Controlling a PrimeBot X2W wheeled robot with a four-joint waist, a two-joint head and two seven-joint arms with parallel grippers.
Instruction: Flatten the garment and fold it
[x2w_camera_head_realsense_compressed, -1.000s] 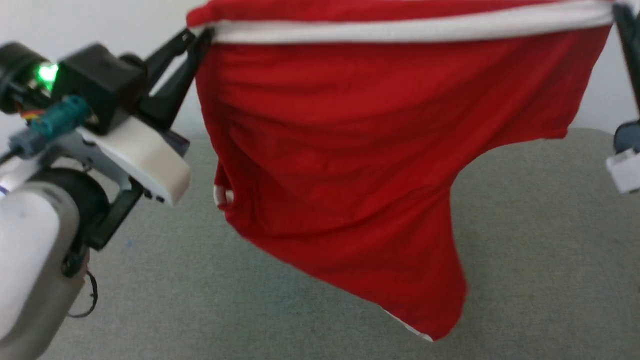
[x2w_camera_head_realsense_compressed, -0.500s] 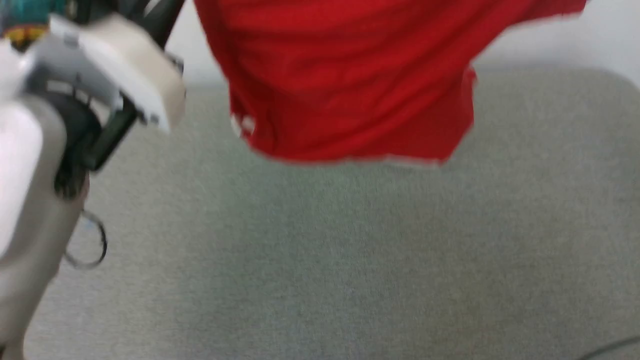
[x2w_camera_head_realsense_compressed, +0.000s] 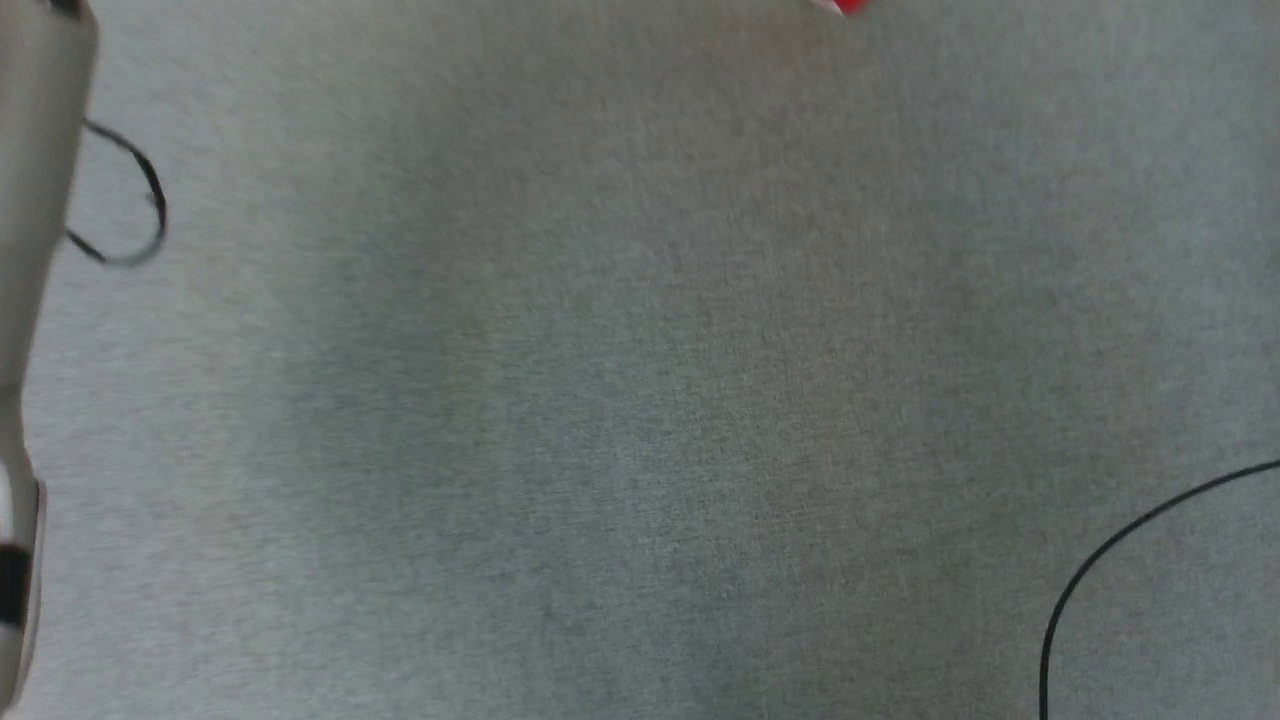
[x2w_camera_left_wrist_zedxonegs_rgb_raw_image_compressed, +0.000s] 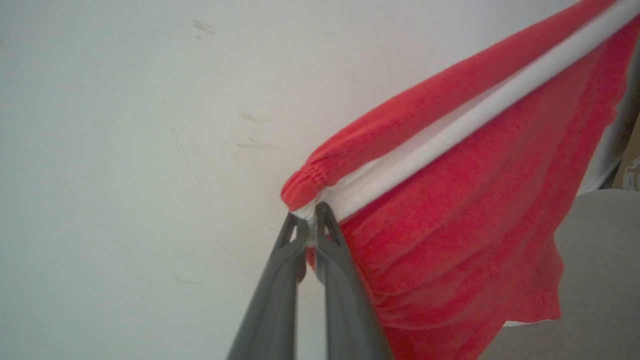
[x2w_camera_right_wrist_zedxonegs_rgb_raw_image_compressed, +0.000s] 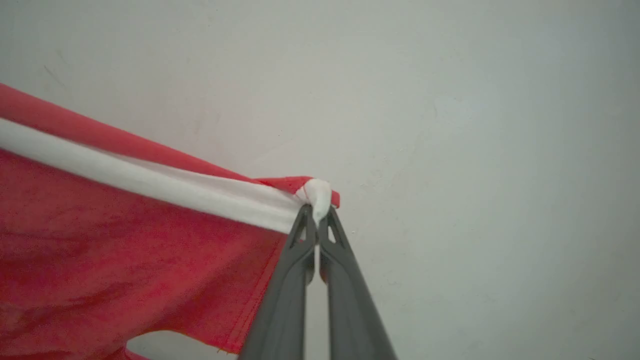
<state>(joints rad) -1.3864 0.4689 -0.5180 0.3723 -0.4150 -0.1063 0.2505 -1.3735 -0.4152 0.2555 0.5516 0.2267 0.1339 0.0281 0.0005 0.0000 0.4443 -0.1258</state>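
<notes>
The garment (x2w_camera_left_wrist_zedxonegs_rgb_raw_image_compressed: 450, 225) is a pair of bright red shorts with a white band down the side and a gathered waistband. It hangs stretched in the air in front of a pale wall. My left gripper (x2w_camera_left_wrist_zedxonegs_rgb_raw_image_compressed: 307, 220) is shut on one end of the waistband. The right gripper (x2w_camera_right_wrist_zedxonegs_rgb_raw_image_compressed: 316, 216) is shut on a leg hem, where the white band bunches at the garment (x2w_camera_right_wrist_zedxonegs_rgb_raw_image_compressed: 125, 235) corner. In the head view just a red tip of the garment (x2w_camera_head_realsense_compressed: 850, 6) shows at the top edge. A pale forearm (x2w_camera_head_realsense_compressed: 40, 200) runs down that view's left edge.
A grey fabric-covered surface (x2w_camera_head_realsense_compressed: 640, 400) lies below the hanging cloth. A black cable (x2w_camera_head_realsense_compressed: 1100, 560) curves across its lower right, and a thin dark loop (x2w_camera_head_realsense_compressed: 140, 215) hangs by the forearm. A pale wall (x2w_camera_right_wrist_zedxonegs_rgb_raw_image_compressed: 475, 125) stands behind.
The head view has tilted steeply down, so the shorts and left gripper have slid out past its top edge. Both grips on the shorts stay shut.
</notes>
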